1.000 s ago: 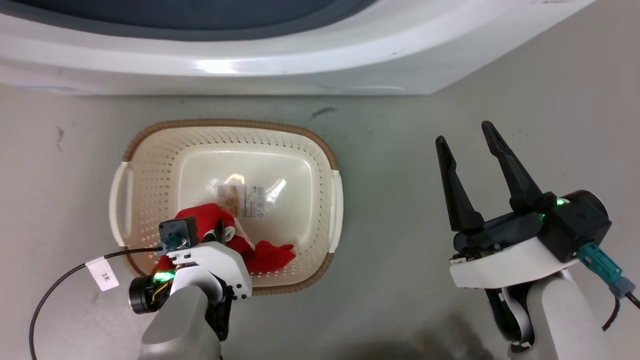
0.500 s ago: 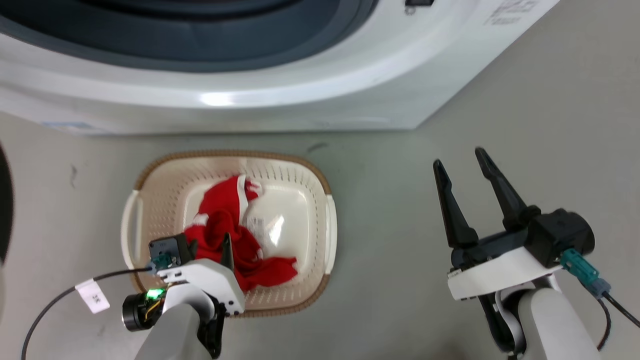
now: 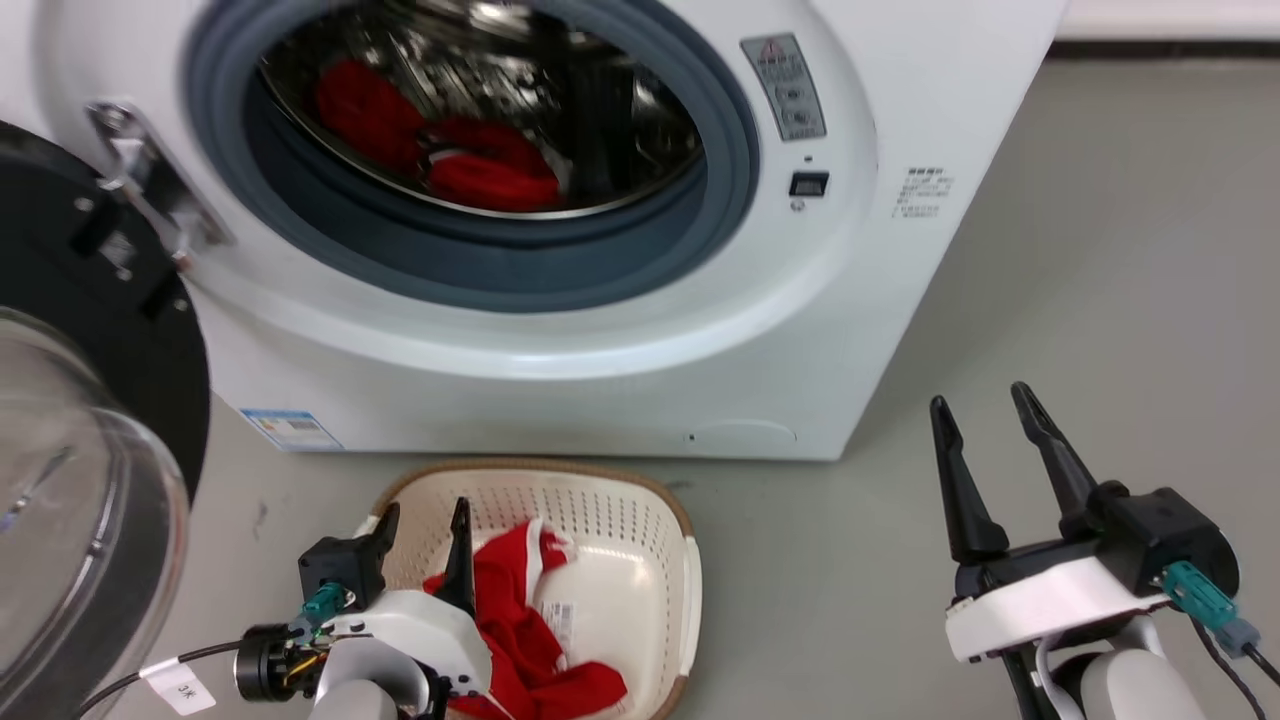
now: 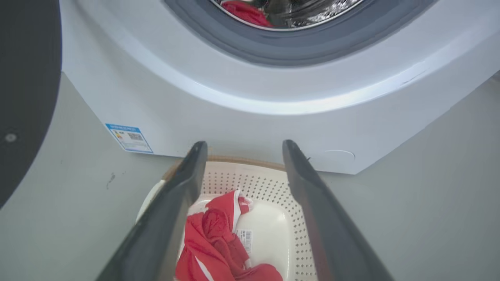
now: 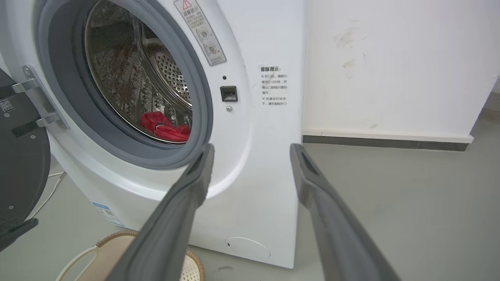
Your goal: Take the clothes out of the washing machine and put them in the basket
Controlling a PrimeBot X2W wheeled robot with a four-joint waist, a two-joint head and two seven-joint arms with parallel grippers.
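Head view looking down at washing machine (image 3: 850, 300) and basket (image 3: 692, 590), both wrist views low, sharing machine front

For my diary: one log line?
left pincer open | right pincer open | red garment in cream basket | red clothes in steel drum

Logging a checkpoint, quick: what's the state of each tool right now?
Left tool: open, holding nothing.
Right tool: open, holding nothing.

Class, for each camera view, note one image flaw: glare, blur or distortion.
Head view: clothes in the drum look smeared. Left wrist view: a glare band crosses the washing machine. Right wrist view: the near fingers are soft, out of focus.
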